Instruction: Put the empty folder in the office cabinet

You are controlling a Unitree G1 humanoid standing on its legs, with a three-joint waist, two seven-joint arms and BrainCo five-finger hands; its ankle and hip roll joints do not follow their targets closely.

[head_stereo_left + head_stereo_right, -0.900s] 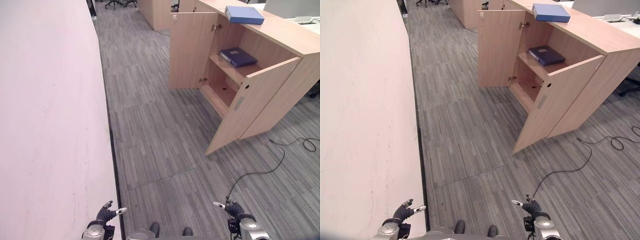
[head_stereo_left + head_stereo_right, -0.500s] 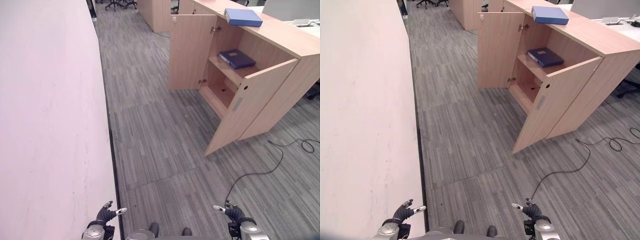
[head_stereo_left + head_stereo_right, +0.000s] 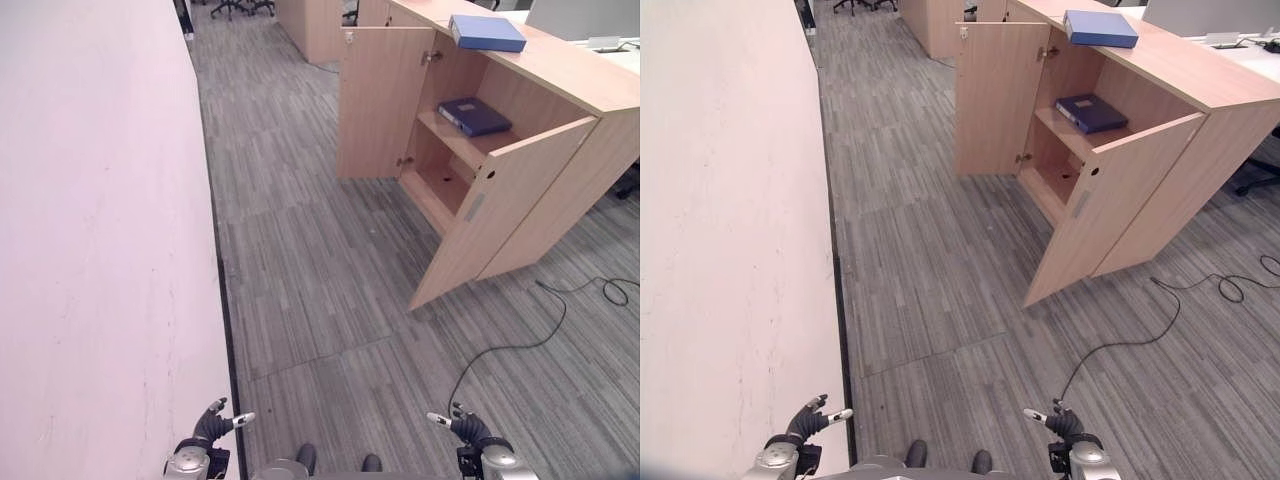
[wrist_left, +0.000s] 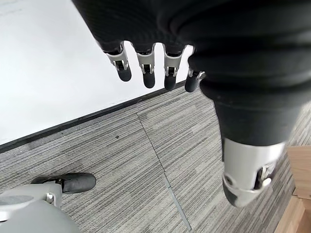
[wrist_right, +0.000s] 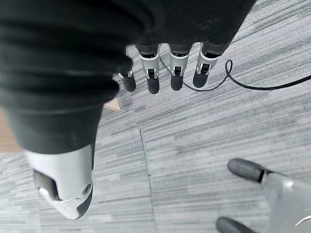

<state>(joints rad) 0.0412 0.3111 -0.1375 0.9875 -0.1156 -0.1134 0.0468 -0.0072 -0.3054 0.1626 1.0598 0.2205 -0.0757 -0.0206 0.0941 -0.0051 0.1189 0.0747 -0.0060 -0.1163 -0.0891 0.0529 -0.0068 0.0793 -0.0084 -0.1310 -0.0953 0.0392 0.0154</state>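
Observation:
A light-blue folder point(image 3: 488, 32) lies flat on top of the wooden office cabinet point(image 3: 560, 75) at the far right. The cabinet's two doors point(image 3: 382, 100) stand wide open. A dark-blue folder point(image 3: 476, 115) lies on its upper shelf. My left hand point(image 3: 212, 430) hangs low at the bottom left, close to the wall, fingers relaxed and holding nothing; its fingers point(image 4: 146, 63) hang loosely over the carpet. My right hand point(image 3: 465, 428) hangs at the bottom right, likewise open and empty, with its fingers point(image 5: 165, 77) above the floor. Both hands are far from the cabinet.
A pale wall point(image 3: 100, 230) runs along the whole left side. Grey striped carpet point(image 3: 310, 280) stretches between me and the cabinet. A black cable point(image 3: 540, 330) trails on the floor by the nearer open door point(image 3: 500, 215). Office chairs point(image 3: 232, 6) stand far back.
Both hands have stayed near the bottom edge. The view has shifted a little; the cabinet and folders have not moved.

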